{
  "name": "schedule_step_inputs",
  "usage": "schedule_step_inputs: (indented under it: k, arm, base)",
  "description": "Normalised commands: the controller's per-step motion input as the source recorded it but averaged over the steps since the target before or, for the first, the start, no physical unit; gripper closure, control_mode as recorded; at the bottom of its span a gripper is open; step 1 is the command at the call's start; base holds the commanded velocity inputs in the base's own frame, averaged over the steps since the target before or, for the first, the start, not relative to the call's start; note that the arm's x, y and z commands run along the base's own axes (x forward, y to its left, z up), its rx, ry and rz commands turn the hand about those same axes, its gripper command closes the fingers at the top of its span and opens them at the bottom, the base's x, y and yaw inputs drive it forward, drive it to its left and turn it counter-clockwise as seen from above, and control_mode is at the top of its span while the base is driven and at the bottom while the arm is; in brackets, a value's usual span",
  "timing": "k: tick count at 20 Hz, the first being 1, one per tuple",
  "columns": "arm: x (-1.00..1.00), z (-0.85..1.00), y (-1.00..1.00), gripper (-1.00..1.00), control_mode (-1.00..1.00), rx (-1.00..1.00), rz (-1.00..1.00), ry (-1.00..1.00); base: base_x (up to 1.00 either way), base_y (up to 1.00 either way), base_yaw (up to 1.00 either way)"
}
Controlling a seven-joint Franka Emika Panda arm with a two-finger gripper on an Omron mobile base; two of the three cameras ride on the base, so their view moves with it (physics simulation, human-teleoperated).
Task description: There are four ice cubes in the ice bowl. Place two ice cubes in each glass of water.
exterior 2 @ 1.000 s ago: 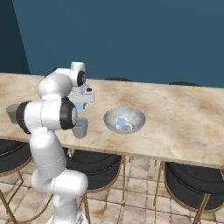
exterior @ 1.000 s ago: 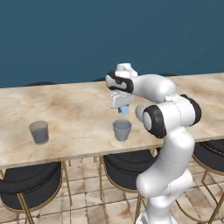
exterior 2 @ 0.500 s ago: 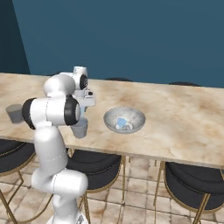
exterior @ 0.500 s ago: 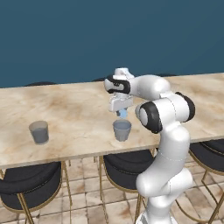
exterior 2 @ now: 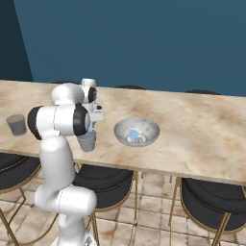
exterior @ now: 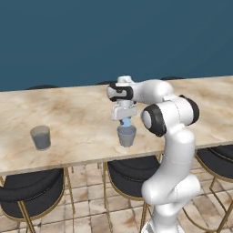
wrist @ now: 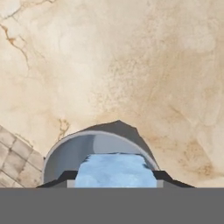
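My gripper hangs just above the near glass of water, shut on a light-blue ice cube. The hand view looks straight down on that cube between the dark fingertips, with the glass's grey rim right under it. The second glass stands far to the left on the counter. To the right of the near glass sits the pale ice bowl, with ice cubes lying in it.
The long marble counter runs across both base views, its front edge just before the near glass. Dark round stools with gold legs stand under that edge. A dark blue wall rises behind.
The gripper with the ice cube has moved slightly down, closer to the near glass.
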Motion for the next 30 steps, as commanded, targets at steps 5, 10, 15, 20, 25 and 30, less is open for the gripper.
schedule_step_inputs:
  k: [5, 10, 15, 20, 25, 30]
  arm:
    - [0.04, -0.18, 0.22, 1.0, -1.0, 0.0, 0.0, 0.0]
    - [-0.26, -0.19, 0.03, 1.0, -1.0, 0.0, 0.0, 0.0]
    - [-0.13, -0.01, 0.0, 1.0, -1.0, 0.0, 0.0, -0.01]
    - [-0.27, 0.0, -0.02, 1.0, -1.0, 0.0, 0.0, -0.07]
    - [0.02, -0.03, -0.17, 1.0, -1.0, 0.0, 0.0, -0.05]
    - [0.12, 0.0, -0.02, 1.0, -1.0, 0.0, -0.01, -0.01]
  base:
    - [0.0, 0.0, 0.0]
    - [0.0, 0.0, 0.0]
    - [0.0, 0.0, 0.0]
    - [0.0, 0.0, 0.0]
    - [0.0, 0.0, 0.0]
    - [0.0, 0.0, 0.0]
